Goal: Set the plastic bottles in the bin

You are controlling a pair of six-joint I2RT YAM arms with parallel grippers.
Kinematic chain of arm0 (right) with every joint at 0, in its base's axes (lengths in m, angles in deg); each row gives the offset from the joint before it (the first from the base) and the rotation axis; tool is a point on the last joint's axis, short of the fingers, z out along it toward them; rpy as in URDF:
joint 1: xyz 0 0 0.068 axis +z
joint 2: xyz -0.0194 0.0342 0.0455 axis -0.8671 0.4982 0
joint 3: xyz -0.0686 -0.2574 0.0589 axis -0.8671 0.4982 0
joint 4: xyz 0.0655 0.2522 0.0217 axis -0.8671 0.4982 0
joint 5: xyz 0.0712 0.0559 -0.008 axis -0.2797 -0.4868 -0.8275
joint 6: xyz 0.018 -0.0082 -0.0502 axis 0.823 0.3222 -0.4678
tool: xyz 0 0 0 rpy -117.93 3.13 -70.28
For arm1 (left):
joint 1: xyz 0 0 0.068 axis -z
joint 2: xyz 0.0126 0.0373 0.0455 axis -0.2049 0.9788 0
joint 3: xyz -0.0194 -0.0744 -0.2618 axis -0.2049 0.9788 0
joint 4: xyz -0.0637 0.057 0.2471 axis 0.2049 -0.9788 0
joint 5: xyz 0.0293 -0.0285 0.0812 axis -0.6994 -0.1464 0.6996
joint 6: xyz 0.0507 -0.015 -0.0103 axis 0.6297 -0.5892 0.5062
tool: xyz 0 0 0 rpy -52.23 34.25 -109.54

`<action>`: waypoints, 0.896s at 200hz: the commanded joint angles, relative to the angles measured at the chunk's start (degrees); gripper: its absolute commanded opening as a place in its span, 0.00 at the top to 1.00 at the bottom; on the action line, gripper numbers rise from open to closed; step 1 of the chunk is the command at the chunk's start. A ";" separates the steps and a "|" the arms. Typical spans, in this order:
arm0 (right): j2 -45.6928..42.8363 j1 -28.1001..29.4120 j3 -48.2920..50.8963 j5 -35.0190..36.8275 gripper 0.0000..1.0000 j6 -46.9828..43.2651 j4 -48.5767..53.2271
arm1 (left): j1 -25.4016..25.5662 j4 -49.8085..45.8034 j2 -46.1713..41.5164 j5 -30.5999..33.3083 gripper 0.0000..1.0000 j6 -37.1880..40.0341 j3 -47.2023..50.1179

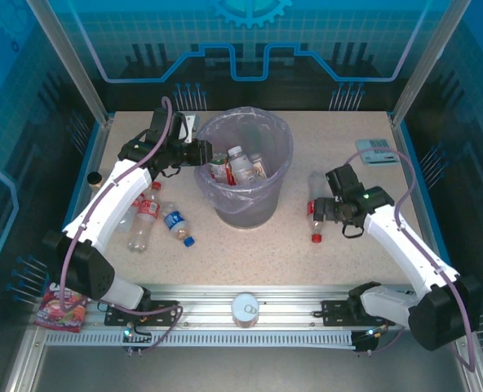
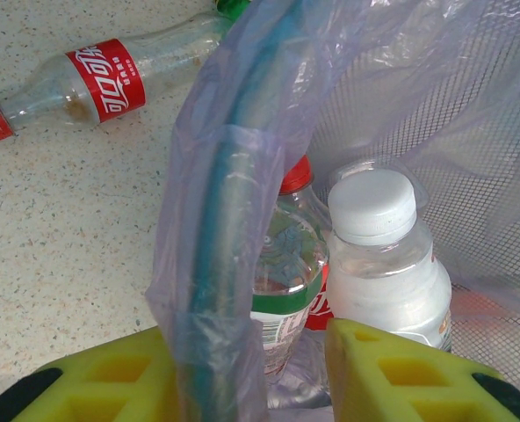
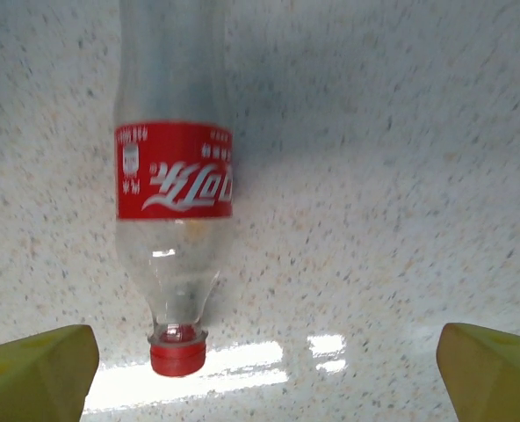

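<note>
Bench (image 1: 266, 261) of speckled beige, glossy enough to mirror a lamp, boxed in by blue translucent panels on aluminium posts; a round grey mesh bin (image 1: 250, 208) lined with a pale-purple plastic bag stands just toward 12 o'clock from centre; inside it are a white-capped clear bottle (image 1: 238, 163), cap-up, and a green-labelled bottle (image 2: 282, 264), base-up. The left hand (image 1: 199, 153) sits at the bin's 9 o'clock, narrow, its yellow fingers (image 2: 111, 378) part open astride the bagged rim. At the bin's 3 o'clock a red-labelled clear plastic bottle (image 1: 313, 204) lies flat on the bench, long axis running 12 to 6, red cap toward 6 o'clock; the right hand (image 1: 323, 214) hangs over it, fingers (image 3: 40, 365) spread wide either side, clear of it. At the bin's 8 o'clock two more lie flat: a second red-labelled bottle (image 1: 147, 211), cap toward 12 o'clock; a blue-capped bottle (image 1: 176, 222), cap toward 5 o'clock.
</note>
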 commanded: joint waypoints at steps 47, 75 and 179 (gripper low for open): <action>17.06 -3.57 -9.65 -2.72 0.00 -6.88 -5.93 | 0.46 -3.08 0.37 0.86 0.58 1.48 0.40; 23.33 -3.54 -10.08 -7.23 0.01 -7.22 -11.87 | 0.49 -3.10 0.36 1.08 0.58 1.60 0.41; 32.93 -3.82 -5.41 -7.16 0.24 -6.31 -18.56 | 0.55 -3.54 0.17 1.29 0.58 3.16 1.05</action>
